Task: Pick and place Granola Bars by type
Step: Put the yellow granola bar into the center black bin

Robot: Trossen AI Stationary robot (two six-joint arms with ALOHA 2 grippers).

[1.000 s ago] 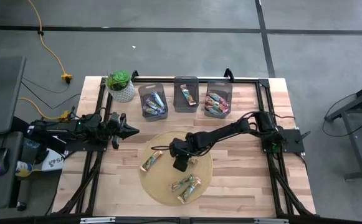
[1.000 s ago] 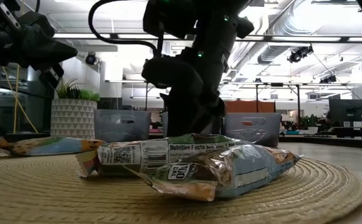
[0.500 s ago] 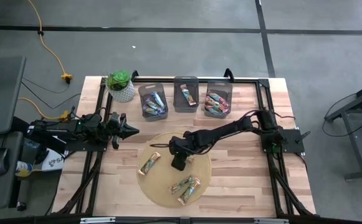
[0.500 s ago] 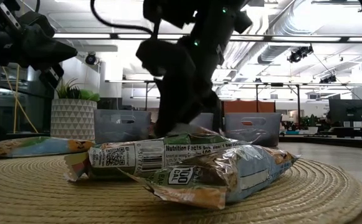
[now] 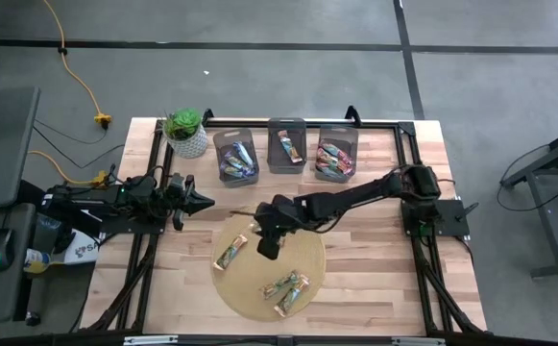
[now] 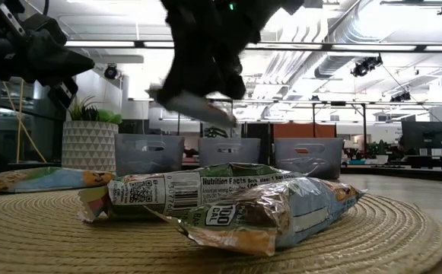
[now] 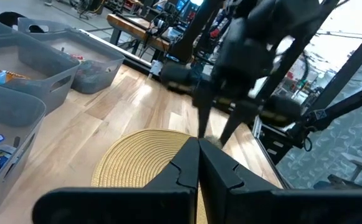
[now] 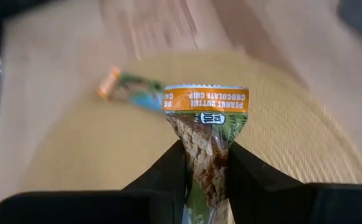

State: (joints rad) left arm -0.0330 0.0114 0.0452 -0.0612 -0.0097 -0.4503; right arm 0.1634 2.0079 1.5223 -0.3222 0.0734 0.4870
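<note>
I had the right gripper (image 8: 204, 163) clamped on a peanut butter chocolate chip bar (image 8: 205, 127), pinched by its lower half between the two dark fingers with the orange crimped end sticking out ahead. Over the last second the arm had come up off the woven mat (image 5: 312, 274): a second earlier the gripper sat low on the mat's right half, and now it hung near the centre of the high view, over the mat's upper left edge (image 5: 268, 245). In the low view the bar (image 6: 194, 106) showed upper centre, tilted, clear of everything below it. I read that as the pick being done and the carry to the bins begun.

Three bars were left on the mat: one (image 5: 230, 252) at its left edge and a pair (image 5: 286, 285) close together at lower centre. The three grey bins stood along the upper part of the table, left (image 5: 235, 159), middle (image 5: 286, 146) and right (image 5: 336, 152), each already holding bars. I judged the middle bin the likely match, though its contents were too small to be sure.

The left gripper (image 5: 200, 201) sat pinched shut and empty at the left of the table, well apart from the mat.
</note>
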